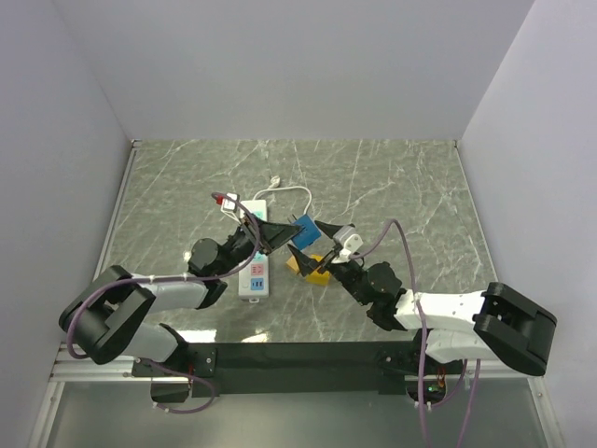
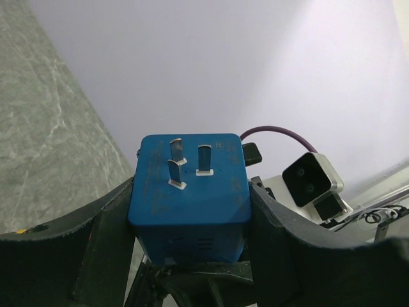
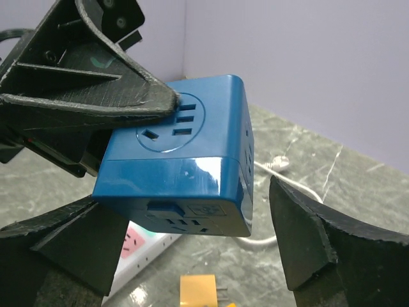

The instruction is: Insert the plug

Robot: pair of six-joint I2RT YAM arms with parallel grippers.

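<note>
Blue plug (image 2: 188, 182), partly hidden, gripped by left end effector (image 2: 190, 214); right end effector (image 3: 188, 198) spread.

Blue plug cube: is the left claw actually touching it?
Touching. The left wrist view shows the left claw pressed against both sides of the blue plug cube.

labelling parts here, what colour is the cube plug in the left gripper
Blue. The cube plug shows best in the left wrist view.
</note>
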